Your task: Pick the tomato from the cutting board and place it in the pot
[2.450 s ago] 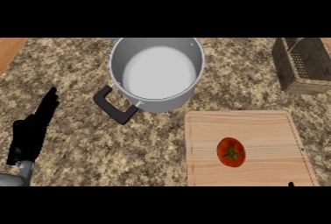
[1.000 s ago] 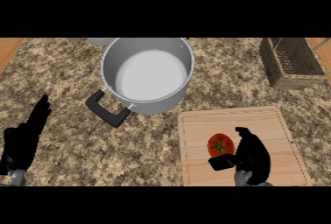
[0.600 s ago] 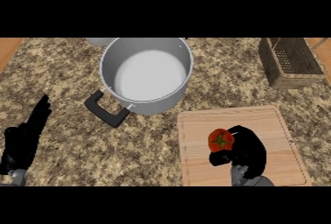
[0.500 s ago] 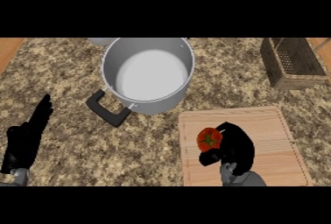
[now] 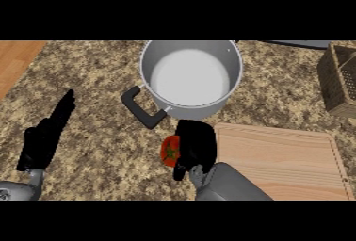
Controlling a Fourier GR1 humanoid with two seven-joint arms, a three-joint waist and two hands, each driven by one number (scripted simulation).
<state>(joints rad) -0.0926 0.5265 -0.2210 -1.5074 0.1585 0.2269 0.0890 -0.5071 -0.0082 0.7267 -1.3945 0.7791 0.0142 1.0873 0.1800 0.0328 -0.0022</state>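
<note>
Right hand holds the tomato; fingers curl over its top and right side, so only the red left half with a bit of green stem shows; tomato sits off the cutting board, just past the board's left edge and over the speckled desk, between board and pot. Whether it is lifted clear of the desk cannot be told from this steep view; judged as mid-carry, grasp made, placement not yet done.

Grasp from above and the right makes sense; it leaves the tomato's underside free for a release into the pot's open mouth.

Pot stands just beyond the hand, upright, inside pale and bare; its black handle juts toward the lower left, close to the tomato's path; likely the one edge to mind, along with the near rim, which the tomato must rise over.

Left hand rests at the view's left, fingers straight and released, well apart from pot and tomato; no obstruction there.

Wicker basket at far right edge, well apart; open desk to the left of the pot.
</note>
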